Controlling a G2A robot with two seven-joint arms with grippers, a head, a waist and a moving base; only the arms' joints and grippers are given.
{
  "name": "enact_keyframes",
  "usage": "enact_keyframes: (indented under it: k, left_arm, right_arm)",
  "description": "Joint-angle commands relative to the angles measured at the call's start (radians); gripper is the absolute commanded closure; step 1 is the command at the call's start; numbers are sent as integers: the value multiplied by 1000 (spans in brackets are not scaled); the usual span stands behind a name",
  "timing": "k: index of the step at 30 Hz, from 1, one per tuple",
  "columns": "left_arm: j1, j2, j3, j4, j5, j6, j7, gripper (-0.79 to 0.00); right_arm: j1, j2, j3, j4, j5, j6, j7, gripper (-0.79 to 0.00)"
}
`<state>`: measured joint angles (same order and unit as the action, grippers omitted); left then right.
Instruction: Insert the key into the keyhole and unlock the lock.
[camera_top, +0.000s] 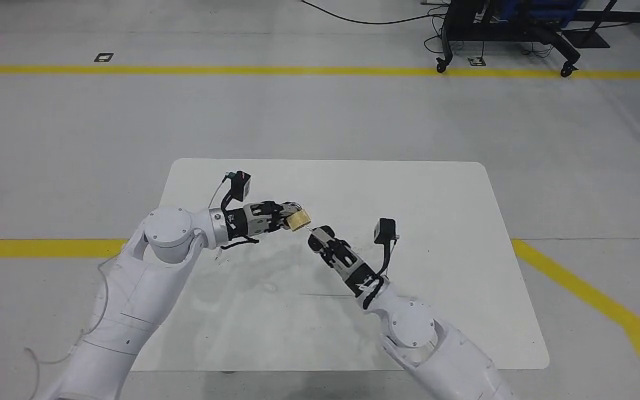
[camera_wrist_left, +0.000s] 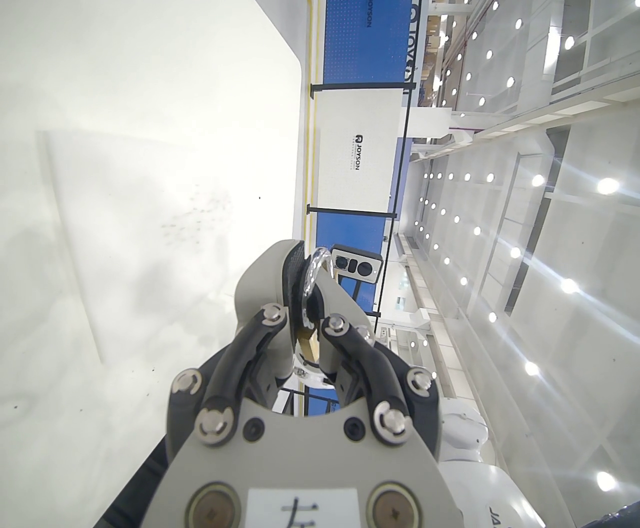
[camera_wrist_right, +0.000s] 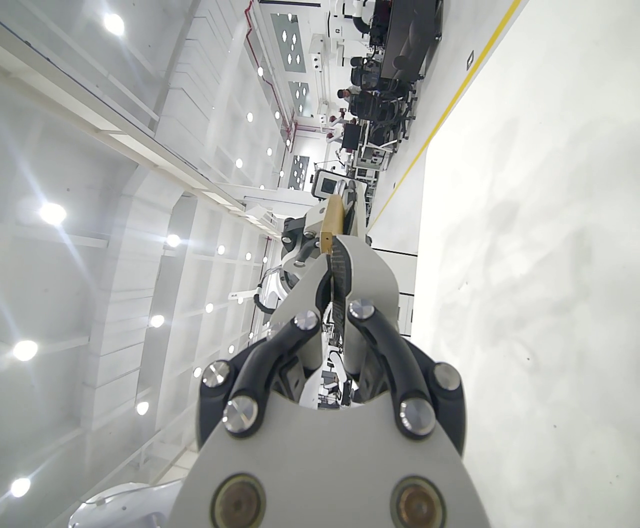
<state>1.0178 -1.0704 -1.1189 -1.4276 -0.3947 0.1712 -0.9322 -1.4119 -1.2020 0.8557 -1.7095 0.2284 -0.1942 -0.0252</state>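
Lock (camera_wrist_right: 333, 215) is held in the air above the bench (camera_top: 440, 200). The left gripper (camera_wrist_left: 312, 274) pinches it at the shackle end, brass body pointing toward the right arm. Right gripper (camera_wrist_right: 334, 252) is pressed tight, tip at the lock's bottom face. I judge it holds the key, though the pads hide it.

Handling, as judged: the lock is small, dense, rigid and smooth, and can twist in the pads, so grip the flat faces. The key is thin and stiff, so pinch it by the bow.

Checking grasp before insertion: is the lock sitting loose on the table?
No, the lock is clamped in the left gripper above the table, its brass body sticking out past the fingertips.
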Motion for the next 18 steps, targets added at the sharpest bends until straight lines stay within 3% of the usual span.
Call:
enact_keyframes:
  k: [1,18]
  left_arm:
    - [1,0,-3,-1,-4,-5,2,0]
    - [18,1,-15,-16,-9,-15,2,0]
  right_arm:
    - [-5,-3,-1,-2,-18,-2,-12,0]
    - [-21,-32,-11,-13,-113,22,-83,0]
